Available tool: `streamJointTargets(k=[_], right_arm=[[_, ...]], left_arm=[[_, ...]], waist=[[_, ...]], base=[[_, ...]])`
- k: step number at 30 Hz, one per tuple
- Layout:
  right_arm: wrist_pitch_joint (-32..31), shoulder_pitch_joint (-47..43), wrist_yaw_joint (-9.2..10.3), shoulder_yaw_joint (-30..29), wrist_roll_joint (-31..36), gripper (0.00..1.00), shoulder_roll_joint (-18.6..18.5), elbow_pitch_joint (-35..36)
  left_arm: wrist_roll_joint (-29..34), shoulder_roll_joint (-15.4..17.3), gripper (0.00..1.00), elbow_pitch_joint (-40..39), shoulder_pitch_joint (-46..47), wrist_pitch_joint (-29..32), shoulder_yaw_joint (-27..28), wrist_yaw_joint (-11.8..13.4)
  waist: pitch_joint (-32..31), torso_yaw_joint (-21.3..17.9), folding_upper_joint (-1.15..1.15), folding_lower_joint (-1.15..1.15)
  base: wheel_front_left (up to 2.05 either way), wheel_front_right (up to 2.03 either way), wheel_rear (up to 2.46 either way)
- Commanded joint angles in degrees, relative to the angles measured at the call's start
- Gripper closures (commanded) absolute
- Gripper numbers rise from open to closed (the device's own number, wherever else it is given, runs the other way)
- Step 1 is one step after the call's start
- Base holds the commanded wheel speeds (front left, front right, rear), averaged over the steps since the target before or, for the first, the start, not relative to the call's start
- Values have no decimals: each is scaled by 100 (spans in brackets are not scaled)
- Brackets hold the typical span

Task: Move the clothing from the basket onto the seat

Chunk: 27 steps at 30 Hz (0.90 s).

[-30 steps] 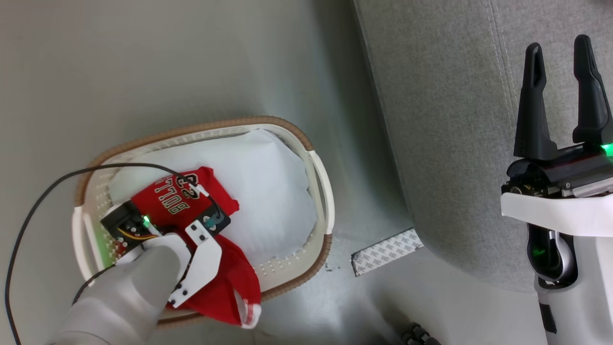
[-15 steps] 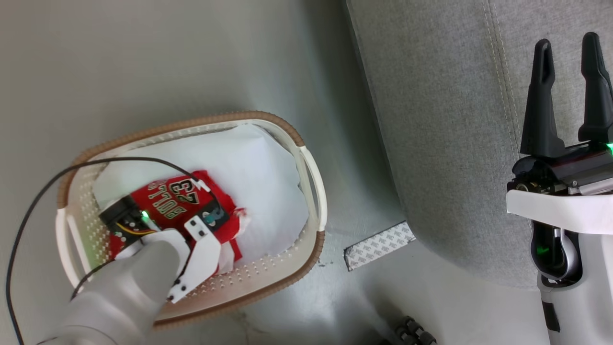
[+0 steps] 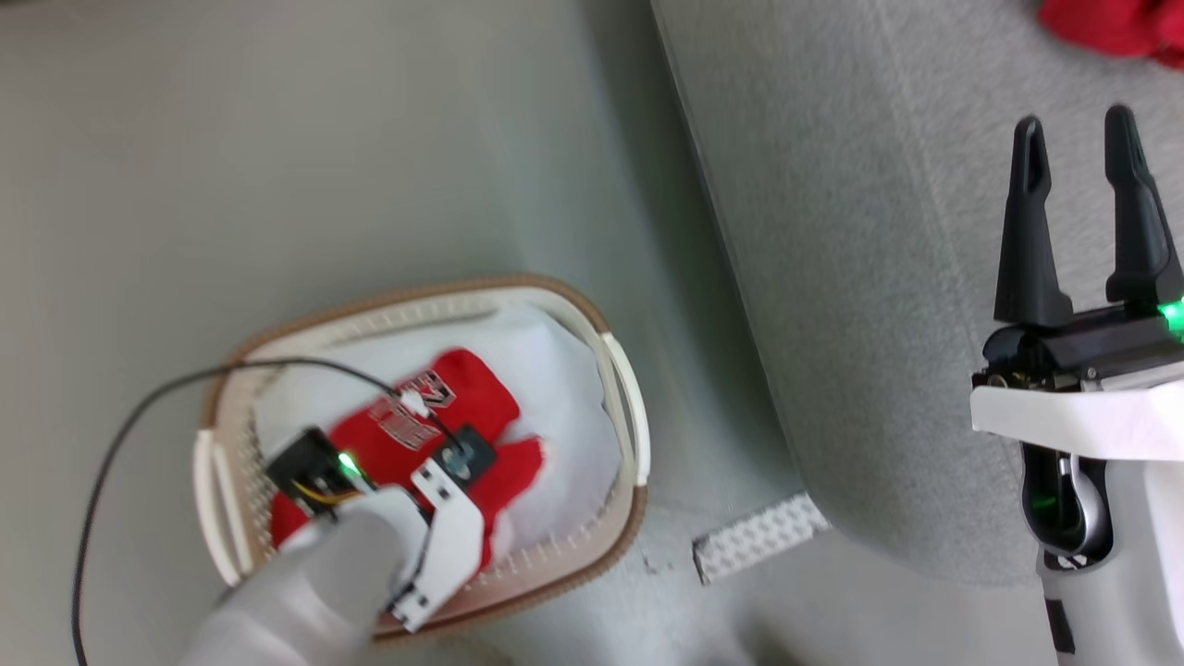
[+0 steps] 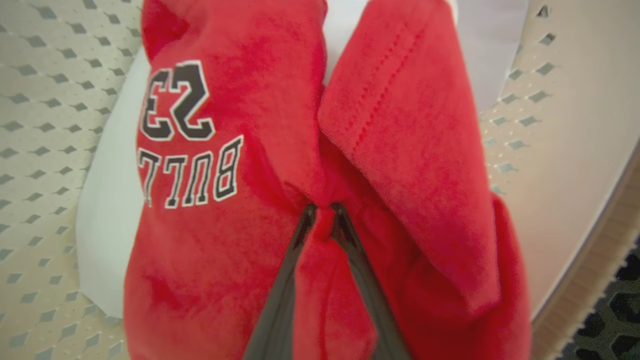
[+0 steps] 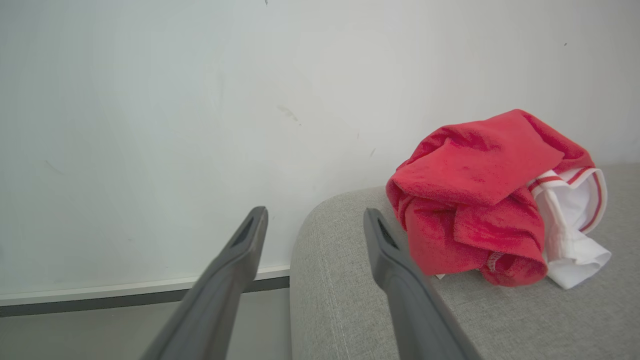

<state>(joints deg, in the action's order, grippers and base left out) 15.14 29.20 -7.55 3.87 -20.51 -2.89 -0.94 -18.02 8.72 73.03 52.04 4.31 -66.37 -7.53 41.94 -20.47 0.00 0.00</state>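
Clothing [image 4: 240, 165] pinched by left fingers [image 4: 285, 280], in basket [image 3: 632, 416]

Soft, even light leaves a faint shadow on the floor [image 3: 277, 139] beside the seat [image 3: 832, 277], and the head view is motion-blurred throughout.

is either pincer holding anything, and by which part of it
The left pincer is shut on the red jersey, pinching a bunched fold of cloth near its lettering. The right pincer is open, holding nothing.
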Motion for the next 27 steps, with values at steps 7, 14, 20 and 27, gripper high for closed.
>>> streamJointTargets(k=[7, 14, 20, 27], right_arm=[[-2, -370, 13, -155, 198, 0, -134, -202], [-2, -639, 13, -109, 102, 0, -382, -389], [-2, -978, 13, -146, 12, 0, -598, -527], [-2, -1402, 13, -85, -154, 0, -776, -678]], left_arm=[[-680, -326, 100, -320, -526, -542, -72, 11], [-1204, -509, 100, -600, -709, -918, -117, 11], [-1624, -569, 100, -865, -834, -1312, -35, 11], [-2189, -571, 100, -1412, -953, -1649, 235, 53]], waist=[[-1323, 457, 0, 0], [-2163, 750, 0, 0], [-2840, 1011, 0, 0], [-3489, 1237, 0, 0]], base=[[0, 0, 0], [0, 0, 0], [0, 0, 0], [0, 0, 0]])
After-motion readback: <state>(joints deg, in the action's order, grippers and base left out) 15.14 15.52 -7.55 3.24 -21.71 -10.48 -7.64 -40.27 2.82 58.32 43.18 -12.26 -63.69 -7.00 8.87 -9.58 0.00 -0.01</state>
